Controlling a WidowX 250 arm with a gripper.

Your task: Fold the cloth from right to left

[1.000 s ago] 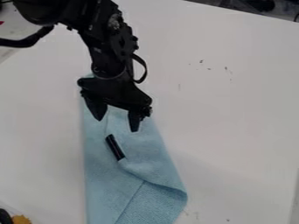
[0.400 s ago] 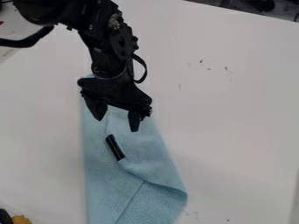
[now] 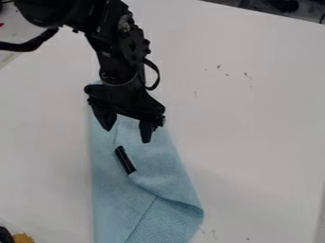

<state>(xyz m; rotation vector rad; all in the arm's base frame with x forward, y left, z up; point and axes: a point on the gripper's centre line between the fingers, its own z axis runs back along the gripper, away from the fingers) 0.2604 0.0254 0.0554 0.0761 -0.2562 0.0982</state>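
A black robot arm (image 3: 117, 42) hangs over a light blue, textured fabric cloth (image 3: 111, 194) on a broad white tabletop (image 3: 260, 123), its black two-finger gripper (image 3: 127, 136) poised above the cloth's upper part. The gripper's two pointed fingers stand apart, angled down toward the fabric, with blue cloth visible between them and nothing clamped in the gap; whether the tips touch the material cannot be told. The cloth lies lengthwise left of the view's center, from behind the gripper down to the bottom edge, its left side nearly straight and its right side slanting outward to a rounded bend at lower right. Part of it is doubled over, the fold's edge curving across the lower half toward that bend, and a diagonal line runs down from the curve to the view's bottom edge. A short, black, rod-shaped object (image 3: 125, 160) rests aslant on the cloth, just below the gripper and apart from its fingers. A thin black loop (image 3: 153, 75) juts from the arm's right side, while a thick black cable (image 3: 26, 47) bends in from the left edge. Small dark marks (image 3: 246, 74) dot the tabletop at upper right, and a yellow-orange object with an uneven edge (image 3: 23, 238) sits at the lower left corner, beside a black one (image 3: 5, 235).
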